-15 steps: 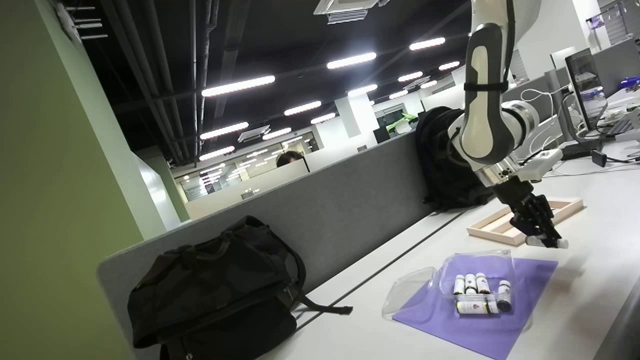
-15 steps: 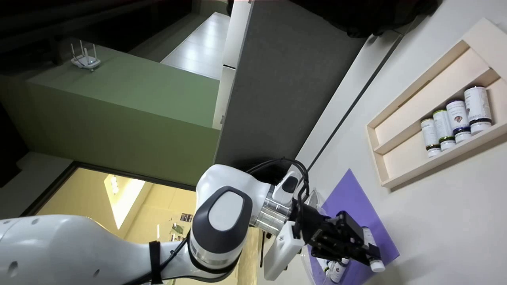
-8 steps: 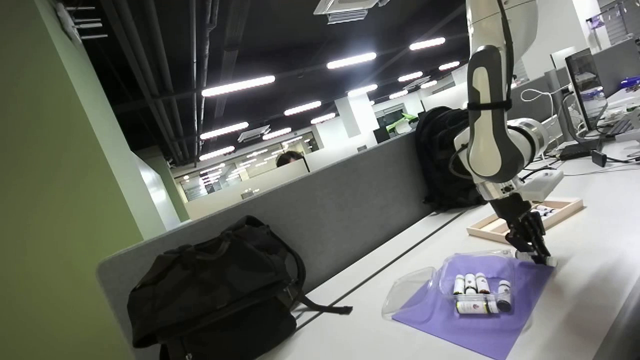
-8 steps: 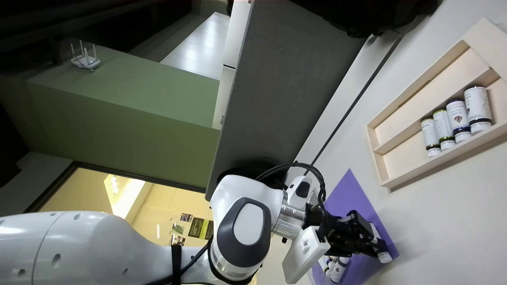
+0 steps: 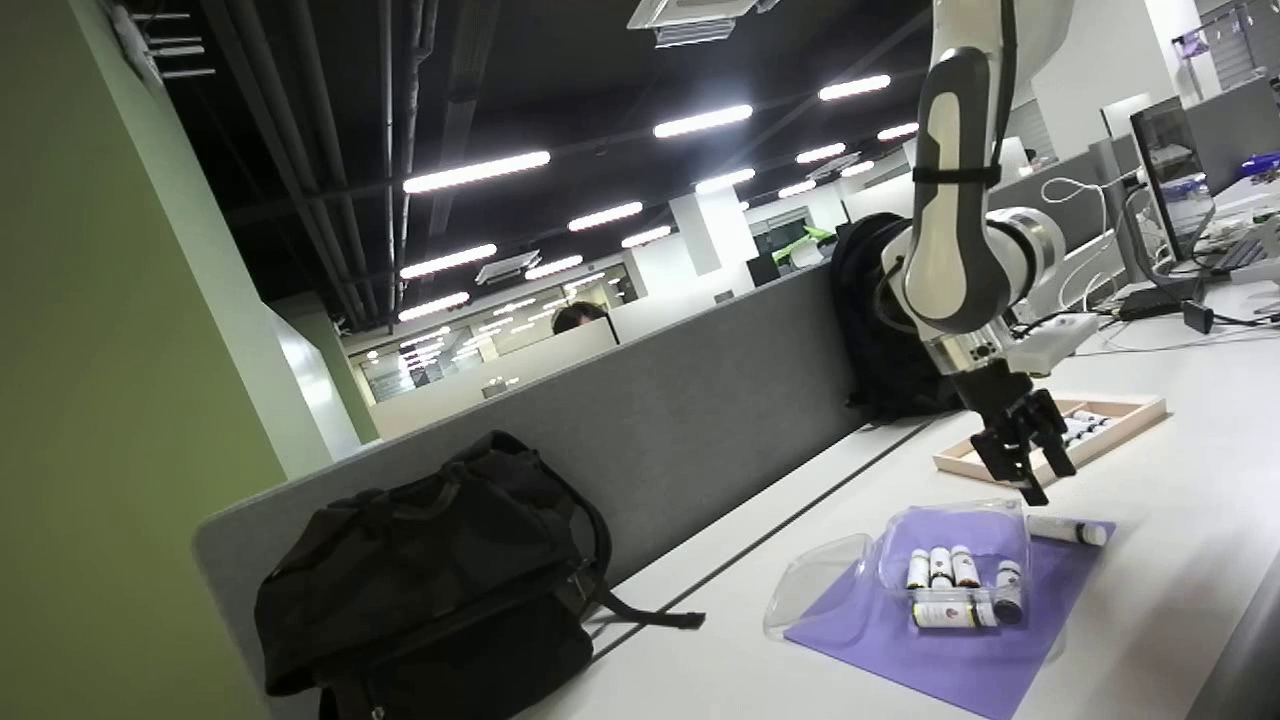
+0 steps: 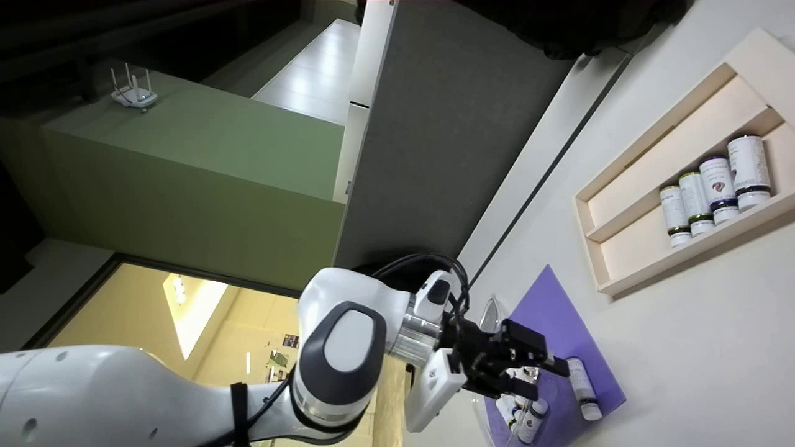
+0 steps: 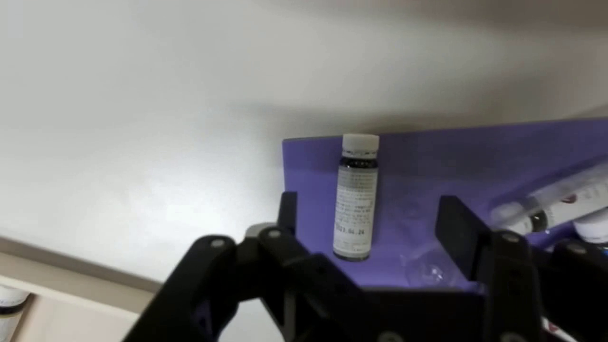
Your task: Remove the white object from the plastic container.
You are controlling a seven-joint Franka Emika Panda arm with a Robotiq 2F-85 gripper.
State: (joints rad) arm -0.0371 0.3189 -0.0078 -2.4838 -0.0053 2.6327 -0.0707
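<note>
A small white-labelled bottle with a white cap, the white object [image 7: 356, 209], lies on its side on a corner of the purple sheet. In an exterior view this bottle [image 5: 1066, 530] rests just outside the clear plastic container [image 5: 1026, 545]. Several similar bottles [image 5: 940, 568] are inside that container. My gripper [image 7: 368, 206] stands open above the loose bottle, its fingers [image 7: 458, 232] apart on either side with nothing between them. Both exterior views show the gripper [image 5: 1050, 484] raised off the table; in an exterior view the gripper [image 6: 545, 380] partly covers the container.
A wooden tray [image 6: 640, 270] with several white bottles [image 6: 717, 186] lies farther along the table. The container's clear lid [image 5: 815, 590] is folded out on the purple sheet [image 5: 960, 675]. Black backpacks [image 5: 430, 580] stand against the grey partition [image 5: 700, 420].
My gripper went down with the bottle between its fingers, then opened and rose. The bottle now lies on the purple sheet's corner.
</note>
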